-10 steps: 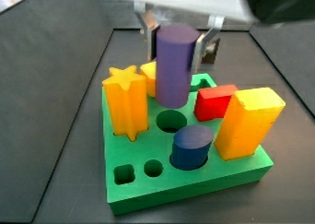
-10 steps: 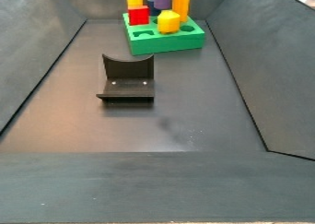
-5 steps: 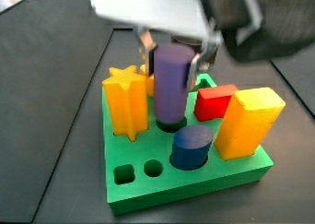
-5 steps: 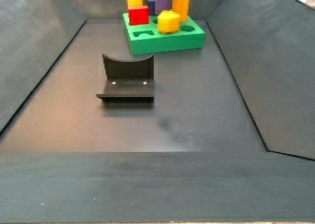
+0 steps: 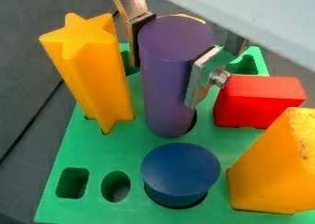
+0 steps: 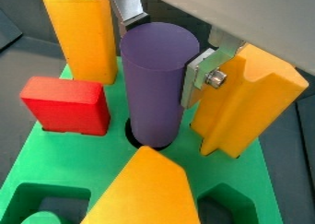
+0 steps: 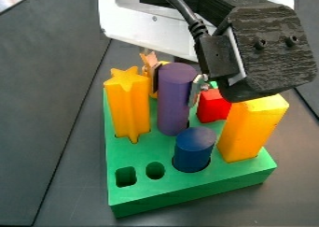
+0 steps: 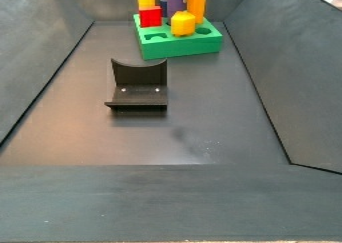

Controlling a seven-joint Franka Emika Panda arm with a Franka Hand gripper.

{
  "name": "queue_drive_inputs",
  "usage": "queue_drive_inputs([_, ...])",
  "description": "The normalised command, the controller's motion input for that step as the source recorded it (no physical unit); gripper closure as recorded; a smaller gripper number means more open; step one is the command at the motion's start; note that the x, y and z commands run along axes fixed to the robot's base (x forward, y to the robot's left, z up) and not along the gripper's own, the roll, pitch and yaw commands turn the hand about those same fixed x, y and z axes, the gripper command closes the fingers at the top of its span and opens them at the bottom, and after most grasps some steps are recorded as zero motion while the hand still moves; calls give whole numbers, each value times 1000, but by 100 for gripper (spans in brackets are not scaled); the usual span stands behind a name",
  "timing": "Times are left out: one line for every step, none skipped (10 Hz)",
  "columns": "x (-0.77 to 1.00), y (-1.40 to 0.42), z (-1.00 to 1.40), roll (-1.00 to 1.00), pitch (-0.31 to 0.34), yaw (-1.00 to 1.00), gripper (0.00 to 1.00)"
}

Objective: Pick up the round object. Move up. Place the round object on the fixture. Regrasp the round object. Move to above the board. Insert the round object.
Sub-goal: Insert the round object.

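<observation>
Insertion is under way: the claw (image 5: 170,43) clamps the round object (image 5: 170,76), its base at the mouth of the board (image 5: 99,159) hole; lowering and release remain.

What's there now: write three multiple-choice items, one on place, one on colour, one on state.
1. The purple peg is: A lying flat; B held at the mouth of the green board's round hole; C standing on the black stand.
2. The short cylinder beside it is: A red; B dark blue; C yellow.
3. The gripper above the board is: A open, empty; B shut on the purple peg; C out of view.
B, its base is at the mouth of the hole; B, its colour shows plainly; B, both fingers press its sides.
</observation>
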Motion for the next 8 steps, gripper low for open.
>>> queue_drive_inputs([66,129,-446,120,27,-20,100])
queue_drive_inputs([57,83,-503,107,16,-14,100])
queue_drive_inputs([86,0,-614,13,0,-57,100])
queue_drive_inputs([229,-3,-723,0,0,-77,100])
queue_drive_inputs([180,-69,-894,53,-41,-66,100])
queue_drive_inputs([54,-60,-977,143,-76,-57,100])
queue_drive_inputs([0,0,-897,199,-77,-34,100])
queue_drive_inputs([-46,0,-169,0,-144,0,100])
